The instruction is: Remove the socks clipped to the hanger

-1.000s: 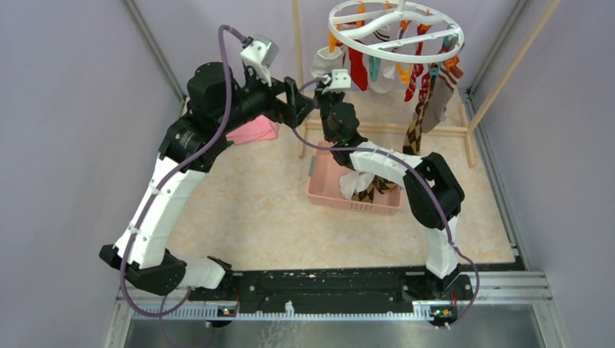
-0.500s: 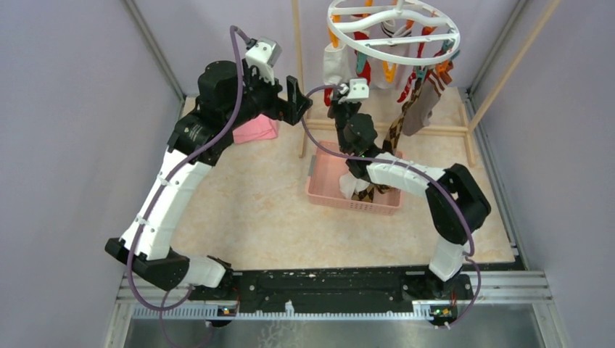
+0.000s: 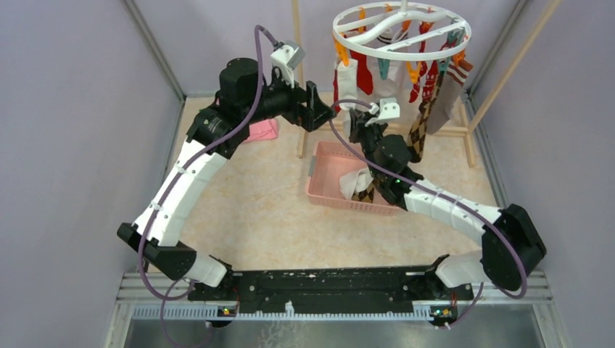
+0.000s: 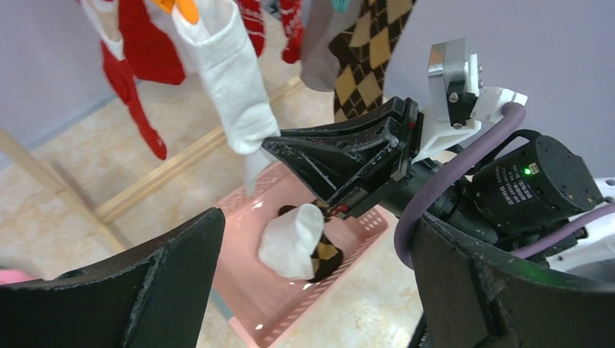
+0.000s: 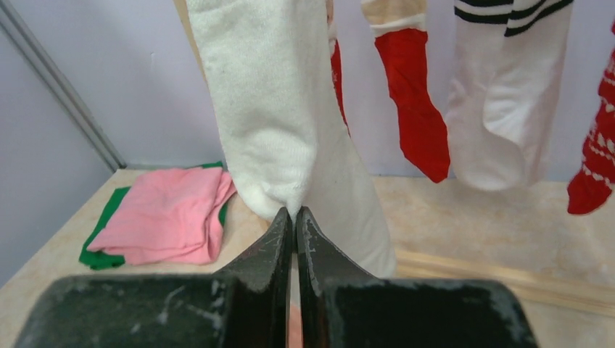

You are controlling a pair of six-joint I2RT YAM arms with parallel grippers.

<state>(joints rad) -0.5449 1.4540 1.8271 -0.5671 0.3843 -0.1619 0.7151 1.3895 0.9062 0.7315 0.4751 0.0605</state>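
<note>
White sock (image 5: pixel 283 109) toe pinched in right gripper (image 5: pixel 294 217), not yet unclipped; left gripper (image 4: pixel 317 221) spread, empty. Two socks (image 3: pixel 360 185) lie in pink basket (image 3: pixel 319 190); several hang from hanger (image 3: pixel 403 52).

My right gripper (image 5: pixel 294 217) is closed on the toe of a plain white sock (image 5: pixel 268 109), which hangs straight down from the hanger (image 3: pixel 401 29). The hanger is a round white spoked ring with orange and teal clips, up above my fingers. Just right of my grip hang a red sock (image 5: pixel 413 109), a black-striped sock (image 5: pixel 500 109) and a red patterned sock (image 5: pixel 598 145), and a brown argyle sock (image 3: pixel 418 130) dangles beside my wrist.
</note>
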